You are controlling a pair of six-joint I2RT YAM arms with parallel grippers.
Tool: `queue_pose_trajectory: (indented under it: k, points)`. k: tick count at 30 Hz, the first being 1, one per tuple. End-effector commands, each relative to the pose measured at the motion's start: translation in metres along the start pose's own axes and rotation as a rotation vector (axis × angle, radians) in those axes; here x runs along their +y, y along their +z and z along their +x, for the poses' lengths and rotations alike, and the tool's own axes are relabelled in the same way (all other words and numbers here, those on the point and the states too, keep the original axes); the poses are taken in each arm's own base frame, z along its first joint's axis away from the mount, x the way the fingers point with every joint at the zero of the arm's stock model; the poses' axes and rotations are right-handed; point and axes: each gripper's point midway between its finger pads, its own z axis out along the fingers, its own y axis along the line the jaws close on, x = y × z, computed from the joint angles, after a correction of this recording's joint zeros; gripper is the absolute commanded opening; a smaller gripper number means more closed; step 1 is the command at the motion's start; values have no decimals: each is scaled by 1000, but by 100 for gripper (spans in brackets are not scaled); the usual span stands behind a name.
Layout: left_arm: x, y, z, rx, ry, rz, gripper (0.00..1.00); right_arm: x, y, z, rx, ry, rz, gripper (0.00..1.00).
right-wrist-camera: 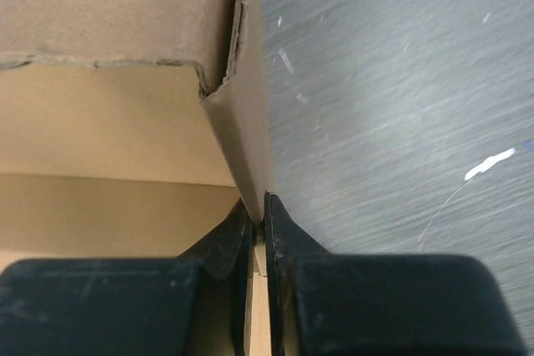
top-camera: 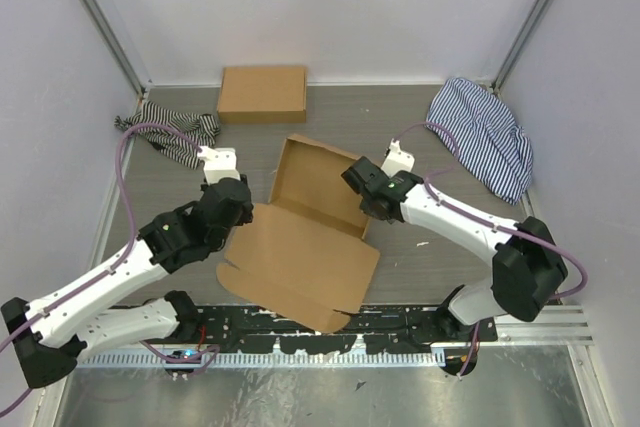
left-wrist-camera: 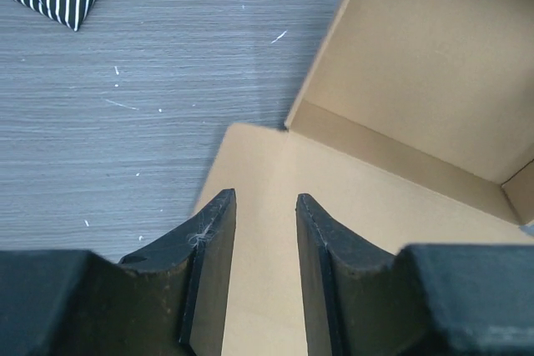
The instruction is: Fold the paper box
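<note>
One wall of paper box (top-camera: 300,252) being clenched by right claw (right-wrist-camera: 257,203); left claw (left-wrist-camera: 265,202), released, hovering directly above flat lid panel (left-wrist-camera: 350,198).

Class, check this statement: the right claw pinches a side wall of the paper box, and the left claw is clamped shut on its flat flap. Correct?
No. The left claw stands open over the flat flap, gripping nothing; the left wrist view shows it. The right claw does pinch a side wall of the paper box.
</note>
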Motion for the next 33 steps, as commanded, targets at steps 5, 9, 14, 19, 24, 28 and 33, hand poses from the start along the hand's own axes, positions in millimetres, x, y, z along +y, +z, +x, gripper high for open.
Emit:
queue_pose_trajectory:
  k: [5, 9, 14, 19, 24, 28, 33]
  points:
    - [-1, -20, -18, 2, -35, 32, 41, 26, -24, 40, 235, 400, -145, 3]
    - [-3, -23, -17, 19, -47, 50, 41, 34, -36, 42, 277, 528, -179, 12]
    - [-6, -25, -16, 25, -57, 69, 41, 56, -51, 40, 352, 547, -223, 57]
    - [-2, -29, -19, 15, -59, 66, 41, 77, -76, 34, 371, 360, -260, 81]
    - [0, -31, -22, 1, -65, 68, 41, 73, -71, 12, 185, -11, -287, 81]
    - [-1, -28, -16, 4, -65, 80, 41, 50, -37, -41, 0, -339, -120, 82]
    - [-5, -27, -3, 24, -67, 125, 40, 56, 12, -103, -41, -353, -176, 80]
